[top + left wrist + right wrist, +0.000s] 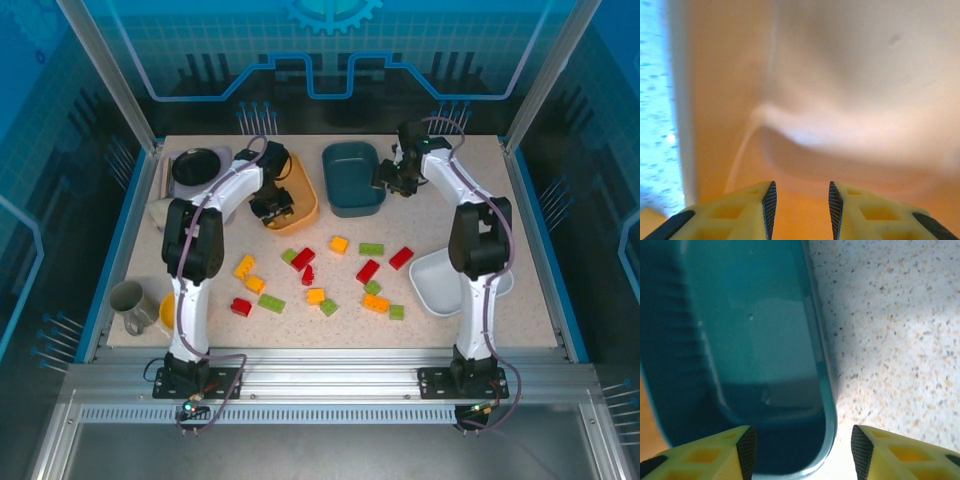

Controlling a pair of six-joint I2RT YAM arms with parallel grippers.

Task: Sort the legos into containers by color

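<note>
The left gripper (272,210) hangs over the yellow-orange tray (303,196) at the back left of the table (525,250). In the left wrist view its fingers (769,202) stand a small way apart with nothing between them, and the inner wall of the tray is below them. The right gripper (392,178) is at the right edge of the dark teal tray (350,175), which stands just beside the yellow-orange one. In the right wrist view its fingers (746,447) are wide apart and hold nothing. A corner of the teal tray lies between them, with speckled table on the right.

The white tray (432,285) is at the front right, and the right arm covers a part of it. The legos (315,296) lie loose in the middle of the table, between the arms: red, green and orange ones, some touching.

Left of the yellow-orange tray is a black dish (197,165). Near the lower part of the left arm stand a grey mug (128,303) and a yellow bowl (167,312), the bowl half hidden behind the arm.
</note>
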